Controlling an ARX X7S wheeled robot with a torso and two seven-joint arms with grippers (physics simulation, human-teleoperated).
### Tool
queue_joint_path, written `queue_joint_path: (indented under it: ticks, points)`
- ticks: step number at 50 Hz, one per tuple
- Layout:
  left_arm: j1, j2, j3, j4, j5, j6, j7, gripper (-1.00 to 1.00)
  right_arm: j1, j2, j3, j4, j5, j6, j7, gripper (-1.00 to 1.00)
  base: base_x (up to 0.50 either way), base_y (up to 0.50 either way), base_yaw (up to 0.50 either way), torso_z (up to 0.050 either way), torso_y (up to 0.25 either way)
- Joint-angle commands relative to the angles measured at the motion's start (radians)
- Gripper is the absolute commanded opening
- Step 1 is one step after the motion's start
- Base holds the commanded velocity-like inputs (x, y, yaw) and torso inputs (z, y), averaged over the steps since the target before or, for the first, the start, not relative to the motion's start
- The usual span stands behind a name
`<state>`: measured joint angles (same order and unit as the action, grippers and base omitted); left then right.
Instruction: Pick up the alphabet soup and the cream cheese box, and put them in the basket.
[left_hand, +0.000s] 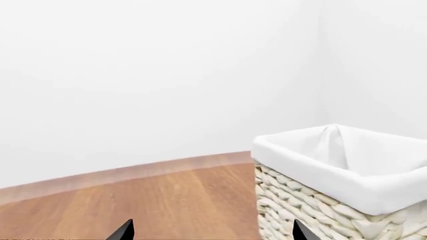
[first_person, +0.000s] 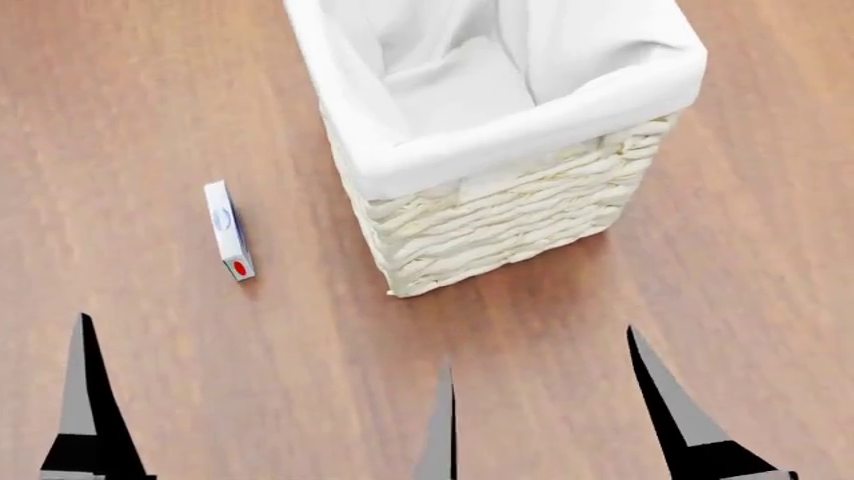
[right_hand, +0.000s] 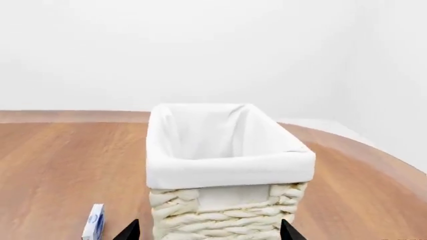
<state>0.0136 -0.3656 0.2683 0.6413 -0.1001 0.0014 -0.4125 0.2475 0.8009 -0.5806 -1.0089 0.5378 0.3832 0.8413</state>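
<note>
Left hand released, fingers spread wide, nothing between them. Right hand open too: both fingers show, spread wide, nothing between them. Both low and near, short of the goods. Cream cheese box stands on a thin edge on the wooden bench, just beside the basket, apart from it. Alphabet soup not in any view. Likely step: left hand to the box. Advice: close across the thin faces; it would tip easily.
</note>
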Motion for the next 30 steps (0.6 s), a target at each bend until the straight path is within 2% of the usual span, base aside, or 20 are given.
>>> queue_joint_path:
  ticks: [1,8,19,27,30]
  points:
    - [-0.013,-0.003,0.0,-0.01,-0.027,-0.002,0.008,1.0,0.309,0.241,-0.384,-0.021,0.254,-0.016,0.332,1.0,0.0,0.0,0.0,0.0,0.0]
    - [-0.027,-0.002,0.004,-0.023,-0.034,-0.005,0.011,1.0,0.292,0.254,-0.381,0.014,0.336,-0.052,0.328,1.0,0.0,0.0,0.0,0.0,0.0]
    - [-0.026,-0.004,0.006,-0.042,-0.039,0.003,0.012,1.0,0.24,0.278,-0.402,0.03,0.316,-0.076,0.341,1.0,0.0,0.0,0.0,0.0,0.0]
    - [-0.025,-0.004,0.006,-0.051,-0.043,0.01,0.01,1.0,0.256,0.295,-0.39,0.033,0.41,-0.066,0.359,1.0,0.0,0.0,0.0,0.0,0.0]
    - [-0.025,-0.005,0.007,-0.053,-0.046,0.009,0.01,1.0,0.223,0.293,-0.403,0.066,0.379,-0.092,0.343,1.0,0.0,0.0,0.0,0.0,0.0]
